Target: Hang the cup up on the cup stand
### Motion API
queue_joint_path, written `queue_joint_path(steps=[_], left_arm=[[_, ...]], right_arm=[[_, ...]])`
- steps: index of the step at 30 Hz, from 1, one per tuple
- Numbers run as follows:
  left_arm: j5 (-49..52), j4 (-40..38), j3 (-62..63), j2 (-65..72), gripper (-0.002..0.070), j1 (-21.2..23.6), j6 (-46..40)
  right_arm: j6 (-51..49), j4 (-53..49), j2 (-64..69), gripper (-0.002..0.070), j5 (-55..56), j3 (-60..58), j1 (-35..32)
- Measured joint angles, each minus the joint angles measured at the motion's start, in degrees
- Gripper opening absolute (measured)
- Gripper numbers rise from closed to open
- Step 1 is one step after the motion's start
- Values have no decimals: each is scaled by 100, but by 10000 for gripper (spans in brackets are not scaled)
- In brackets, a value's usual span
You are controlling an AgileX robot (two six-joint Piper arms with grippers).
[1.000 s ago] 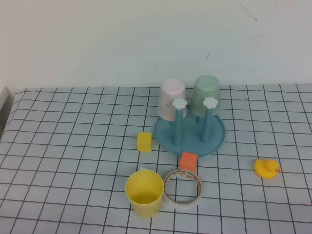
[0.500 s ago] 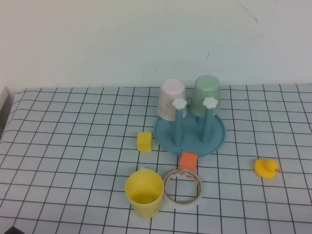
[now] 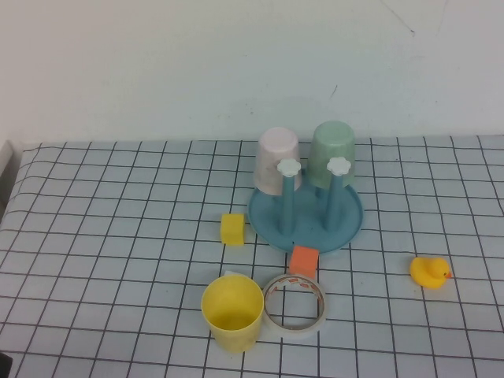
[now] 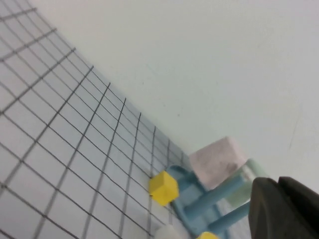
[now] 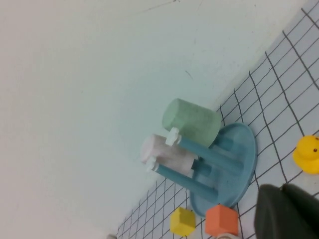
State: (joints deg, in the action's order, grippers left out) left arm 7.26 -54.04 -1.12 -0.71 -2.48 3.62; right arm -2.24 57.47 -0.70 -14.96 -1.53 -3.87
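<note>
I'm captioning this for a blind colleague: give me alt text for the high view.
A plain yellow plastic cup stands upright beside a tape ring, in front of a light blue cup stand holding inverted pink and green cups. A sliver of the left tool shows at the bottom left corner; the right tool is out of view.

Before me the surface (image 3: 94,236) wears a white cloth ruled in a black grid, slightly wrinkled along its left edge. Behind it rises a plain pale wall (image 3: 197,63), evenly lit, marked by a thin dark scratch (image 3: 398,17) near the upper right.
</note>
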Motion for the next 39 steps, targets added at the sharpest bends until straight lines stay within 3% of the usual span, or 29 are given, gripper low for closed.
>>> queue_joint_path(steps=[4,7,13,20,26,33,39], left_arm=[[332,53,321,122,-3,0,-1111],[1007,519,1023,752,-3,0,-1920],[2734,2079,2858,2713,-3,0,-2627],[4023,2693,4930,4978,-3,-78,-3420],[4738,3434,6138,6705,-3,-932,-3485],[5050,5218,7038,8253,-3,-2279,-2346],[5045,5542,7691,9177,19,-2787,-1919]], right_arm=[[298,0,0,-1,-3,0,0],[653,11,0,-1,-3,0,0],[956,19,0,-1,-21,0,0],[1194,19,0,-1,-70,0,0],[1501,19,0,-1,-305,0,0],[1565,19,0,-1,-364,0,0],[1579,19,0,-1,-572,0,0]])
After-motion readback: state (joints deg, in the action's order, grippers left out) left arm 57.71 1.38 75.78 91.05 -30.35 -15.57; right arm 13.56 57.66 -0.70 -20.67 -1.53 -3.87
